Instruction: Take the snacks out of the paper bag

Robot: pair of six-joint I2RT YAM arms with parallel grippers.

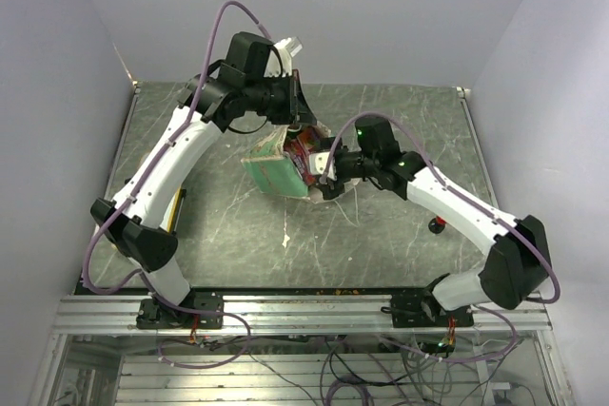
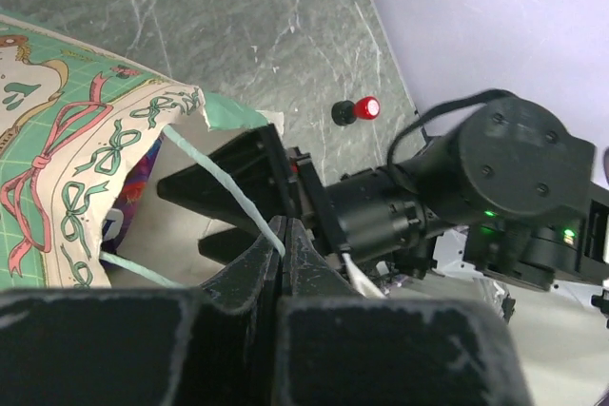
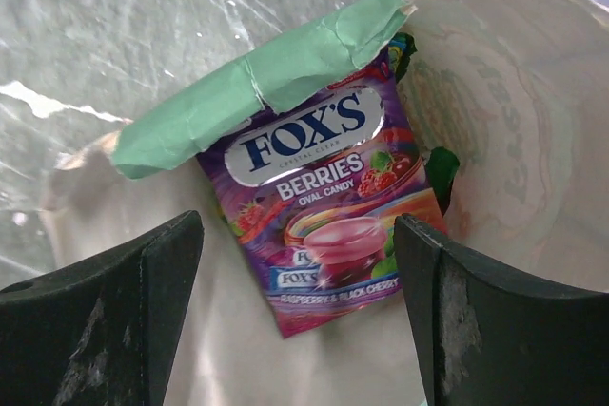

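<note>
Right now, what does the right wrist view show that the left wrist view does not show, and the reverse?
Only right wrist: the label of the pink-purple Fox's Berries packet inside the paper bag, between open right jaws. Only left wrist: left jaws shut on the string handle, the red-topped button, the bag's printed front. Both: that bag and the table.

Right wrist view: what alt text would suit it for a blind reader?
A purple Fox's Berries candy packet lies inside the open paper bag, partly under its folded mint-green rim. The right gripper holds its black fingers open, one either side.
</note>
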